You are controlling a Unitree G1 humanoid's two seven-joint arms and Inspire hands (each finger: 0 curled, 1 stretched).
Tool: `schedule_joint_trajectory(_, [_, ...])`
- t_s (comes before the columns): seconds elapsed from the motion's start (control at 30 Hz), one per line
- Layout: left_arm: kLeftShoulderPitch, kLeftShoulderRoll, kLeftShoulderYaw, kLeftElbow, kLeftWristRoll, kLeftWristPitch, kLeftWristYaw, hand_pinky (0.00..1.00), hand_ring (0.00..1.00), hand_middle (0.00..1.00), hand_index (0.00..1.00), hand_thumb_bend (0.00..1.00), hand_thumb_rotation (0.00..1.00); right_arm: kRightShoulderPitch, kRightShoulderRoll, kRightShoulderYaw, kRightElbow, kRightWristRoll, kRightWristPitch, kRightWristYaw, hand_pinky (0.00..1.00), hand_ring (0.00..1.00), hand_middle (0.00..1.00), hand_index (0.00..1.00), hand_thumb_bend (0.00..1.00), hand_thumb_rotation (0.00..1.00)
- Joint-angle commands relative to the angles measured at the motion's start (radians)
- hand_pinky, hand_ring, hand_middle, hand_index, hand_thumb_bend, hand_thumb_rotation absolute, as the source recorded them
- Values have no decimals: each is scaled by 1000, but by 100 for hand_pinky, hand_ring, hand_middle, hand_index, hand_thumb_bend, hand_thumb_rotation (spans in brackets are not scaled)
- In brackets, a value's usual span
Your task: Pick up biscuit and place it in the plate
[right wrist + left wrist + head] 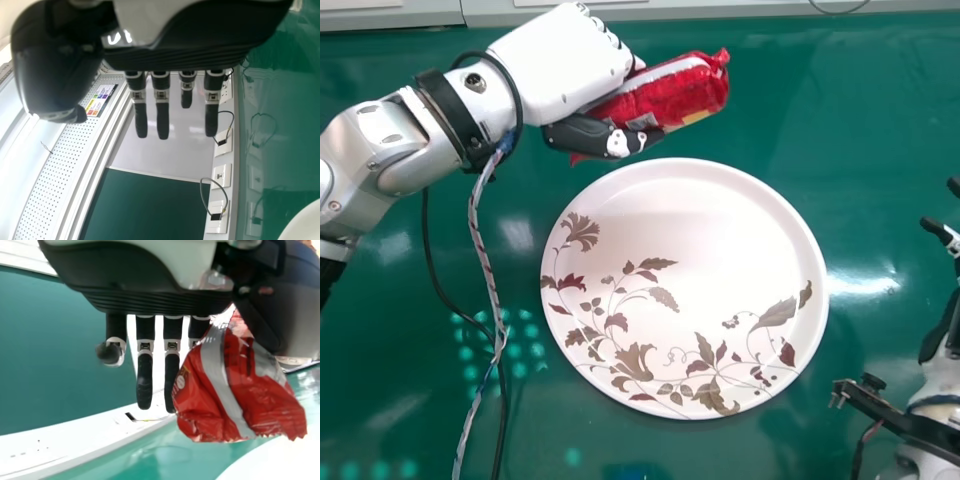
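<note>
My left hand [565, 70] reaches in from the left in the head view, pinching the red biscuit packet [685, 92] between its thumb and fingers. The packet is tilted, just beyond the far rim of the white plate [690, 225] with its leaf pattern. In the left wrist view, the packet [235, 390] lies between the thumb and fingers of my left hand [145, 300], its crimped end sticking out. At the right edge of the head view is my right hand [950, 330]; in the right wrist view, my right hand [185, 57] has straight fingers and holds nothing.
A green tabletop [880, 110] lies under the plate. Cables [485, 290] hang from the left forearm over the table left of the plate. A dark bracket [895, 415] sits by the right arm. Wall sockets [221, 175] line an edge in the right wrist view.
</note>
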Motion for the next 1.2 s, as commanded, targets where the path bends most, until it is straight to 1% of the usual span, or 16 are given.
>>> schedule_joint_trajectory(0.0, [26,8,-7,-62,4,-20,-48,9,39,44,50,49,0,17,16,-6,-9,-7,2,0,69,78,79,78,65,39])
schedule_joint_trajectory(0.07, [43,7,-15,-92,12,-46,-70,11,38,42,50,49,0,18,15,-6,-7,-9,-1,0,69,78,79,78,65,38])
schedule_joint_trajectory(0.17, [72,0,-22,-119,-1,-72,-118,11,38,41,51,48,0,19,18,-5,-6,-10,-4,-3,68,77,79,78,65,38])
schedule_joint_trajectory(0.2, [80,-1,-23,-125,-7,-83,-129,11,40,45,49,49,0,19,19,-5,-5,-8,-6,-3,69,77,79,78,65,38])
schedule_joint_trajectory(0.33, [107,-12,-28,-117,24,-146,-103,11,43,48,48,49,0,17,15,-6,-4,-12,-3,-3,69,78,79,78,65,38])
schedule_joint_trajectory(0.4, [116,-17,-29,-118,42,-157,-104,9,40,43,50,49,0,15,15,-4,-5,-11,-1,-1,69,78,79,78,64,38])
schedule_joint_trajectory(0.43, [123,-21,-28,-117,31,-160,-115,9,40,43,50,49,0,15,16,-3,-6,-11,0,-1,69,78,79,78,64,38])
schedule_joint_trajectory(0.53, [140,-23,-30,-117,9,-179,-138,11,41,43,50,49,0,12,18,0,-3,-2,-6,0,68,78,79,78,65,37])
schedule_joint_trajectory(0.63, [155,-26,-31,-114,24,-212,-117,10,42,45,49,49,0,11,17,1,1,-7,-6,-2,68,78,79,79,65,37])
schedule_joint_trajectory(0.67, [154,-26,-33,-112,25,-219,-124,9,41,43,49,49,0,11,17,1,2,-11,-6,-3,68,78,79,79,65,38])
schedule_joint_trajectory(0.73, [148,-29,-38,-112,18,-221,-155,11,39,42,50,49,0,10,17,3,-1,-13,-1,-3,68,78,79,79,65,38])
schedule_joint_trajectory(0.83, [148,-37,-31,-110,28,-226,-147,12,39,41,51,49,0,7,15,4,-2,-14,1,-2,68,78,79,79,64,38])
schedule_joint_trajectory(0.87, [148,-41,-29,-111,26,-221,-150,13,41,45,49,49,0,6,16,3,-1,-14,0,-3,68,78,79,79,65,38])
schedule_joint_trajectory(1.0, [145,-47,-24,-119,18,-209,-170,14,43,48,48,49,0,7,19,5,-4,-20,9,-5,67,78,79,79,66,39])
schedule_joint_trajectory(1.17, [143,-54,-9,-106,2,-231,-146,15,43,48,48,49,0,7,13,3,2,-32,-1,-4,66,77,79,78,64,39])
